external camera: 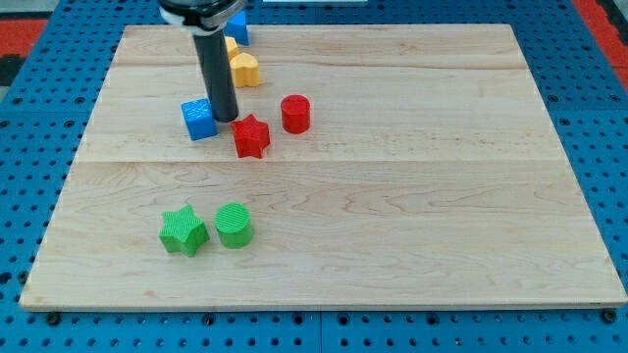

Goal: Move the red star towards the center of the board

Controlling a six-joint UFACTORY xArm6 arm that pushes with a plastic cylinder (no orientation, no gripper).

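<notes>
- Board (392,216): a pale wooden slab that fills most of the view, lying on a blue pegboard (599,147). Its right half carries no blocks.
- Rod (214,69): dark and upright, coming down from the view's top left. My tip (226,119) rests on the board between the blue cube and the red star, just right of the cube and just up-left of the star. No claw shows, only the rod, so there is nothing to call released or clenched.
- Green cylinder (234,225): low on the left, just right of the green star.
- Green star (183,231): beside that cylinder, nearly touching it.
- Red star (251,135): left of the board's middle and a little above it, just down-right of my tip.
- Red cylinder (295,113): up-right of the red star, near but apart.
- Blue cube (199,119): just left of my tip.
- Yellow block (244,70): above the red star, right of the rod; a second yellow piece (232,45) peeks out above it.
- Blue block (238,27): at the top edge, partly hidden by the rod's mount.
</notes>
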